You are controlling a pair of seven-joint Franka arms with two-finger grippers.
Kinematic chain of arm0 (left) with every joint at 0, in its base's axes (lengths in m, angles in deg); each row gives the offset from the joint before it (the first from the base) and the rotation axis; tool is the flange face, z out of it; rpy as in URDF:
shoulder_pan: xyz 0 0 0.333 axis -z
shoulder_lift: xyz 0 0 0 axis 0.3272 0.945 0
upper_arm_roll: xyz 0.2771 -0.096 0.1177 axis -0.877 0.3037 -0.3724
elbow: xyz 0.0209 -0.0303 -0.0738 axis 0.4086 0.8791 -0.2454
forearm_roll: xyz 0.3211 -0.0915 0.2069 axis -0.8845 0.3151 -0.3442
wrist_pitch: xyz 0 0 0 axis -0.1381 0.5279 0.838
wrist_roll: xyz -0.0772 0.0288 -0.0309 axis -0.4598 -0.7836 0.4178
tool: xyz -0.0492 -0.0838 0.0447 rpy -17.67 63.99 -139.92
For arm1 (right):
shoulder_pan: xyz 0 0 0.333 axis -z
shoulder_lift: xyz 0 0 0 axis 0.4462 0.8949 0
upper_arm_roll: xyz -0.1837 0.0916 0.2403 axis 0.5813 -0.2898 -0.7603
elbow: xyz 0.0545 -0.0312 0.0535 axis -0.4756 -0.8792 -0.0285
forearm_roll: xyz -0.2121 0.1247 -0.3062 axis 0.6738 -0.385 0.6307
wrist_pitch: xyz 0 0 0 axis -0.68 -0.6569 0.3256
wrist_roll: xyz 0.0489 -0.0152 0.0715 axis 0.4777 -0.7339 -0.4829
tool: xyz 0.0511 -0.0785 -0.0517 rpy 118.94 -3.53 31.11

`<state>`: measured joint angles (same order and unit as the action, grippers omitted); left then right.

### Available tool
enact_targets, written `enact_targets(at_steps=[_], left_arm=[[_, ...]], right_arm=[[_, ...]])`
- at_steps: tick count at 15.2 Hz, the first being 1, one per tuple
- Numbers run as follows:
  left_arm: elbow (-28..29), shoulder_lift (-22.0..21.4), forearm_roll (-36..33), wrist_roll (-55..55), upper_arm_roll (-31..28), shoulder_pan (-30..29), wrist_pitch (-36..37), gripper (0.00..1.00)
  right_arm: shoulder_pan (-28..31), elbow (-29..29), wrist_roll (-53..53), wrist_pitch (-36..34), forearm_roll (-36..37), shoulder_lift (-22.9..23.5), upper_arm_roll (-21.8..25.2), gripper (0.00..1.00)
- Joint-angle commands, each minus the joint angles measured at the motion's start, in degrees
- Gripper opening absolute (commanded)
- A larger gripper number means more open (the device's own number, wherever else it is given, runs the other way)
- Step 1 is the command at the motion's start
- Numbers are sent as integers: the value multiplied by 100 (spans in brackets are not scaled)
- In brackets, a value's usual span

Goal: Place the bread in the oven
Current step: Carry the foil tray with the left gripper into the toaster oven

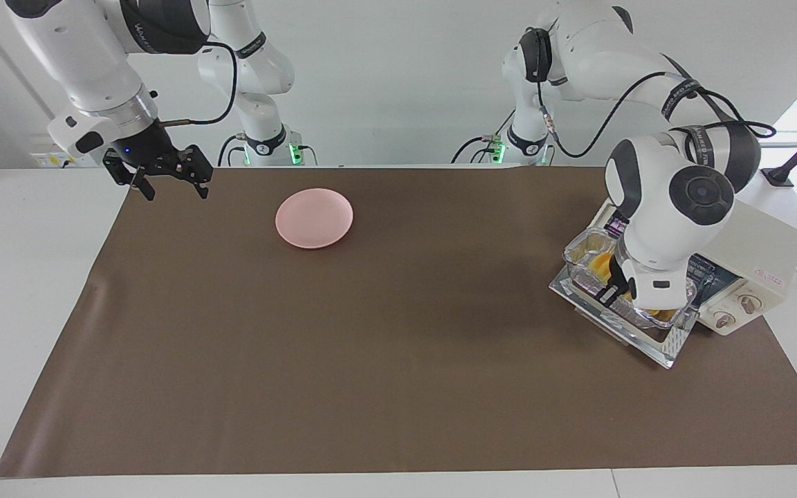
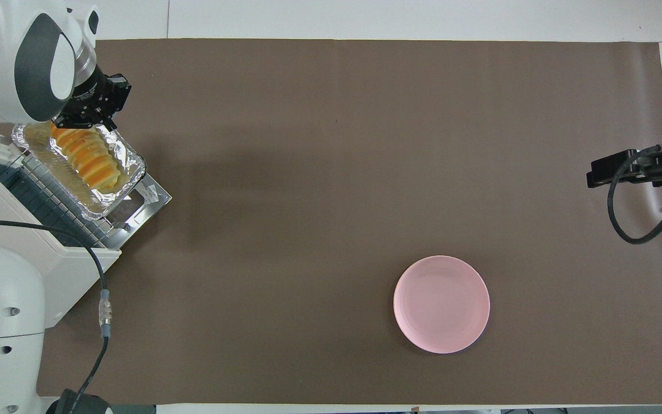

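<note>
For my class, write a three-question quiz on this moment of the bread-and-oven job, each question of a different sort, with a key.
1. True or false: the crinkled silver foil tray with the ridged yellow-orange bread is over the cream-white toaster oven's opened glass door.
2. Which pincer grips the tray's edge? A) the left pincer B) the right pincer
3. Fill in: the round pink plate holds ____.

Key:
1. True.
2. A; the right one waits open above the table's edge at its own end.
3. Nothing.
</note>
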<state>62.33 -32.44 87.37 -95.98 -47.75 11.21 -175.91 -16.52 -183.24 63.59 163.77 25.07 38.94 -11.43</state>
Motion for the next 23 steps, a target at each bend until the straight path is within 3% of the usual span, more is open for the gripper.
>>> enact_targets(at_steps=[1, 4, 11, 19, 23], left_arm=[[327, -159, 91, 91, -37, -209, -114, 0], [1038, -484, 65, 135, -37, -332, -536, 0], [2234, -1046, -48, 539, -72, -412, -546, 0], [2938, -1319, -778, 689, -81, -333, -1046, 0], [3026, -1346, -1016, 689, -81, -324, -1214, 0]], right_arm=[[66, -84, -146, -42, -9, -98, -41, 100], [66, -84, -146, -42, -9, -98, -41, 100], [66, -84, -146, -42, -9, -98, -41, 100], [66, -84, -146, -42, -9, -98, -41, 100], [66, -84, -146, -42, -9, -98, -41, 100]])
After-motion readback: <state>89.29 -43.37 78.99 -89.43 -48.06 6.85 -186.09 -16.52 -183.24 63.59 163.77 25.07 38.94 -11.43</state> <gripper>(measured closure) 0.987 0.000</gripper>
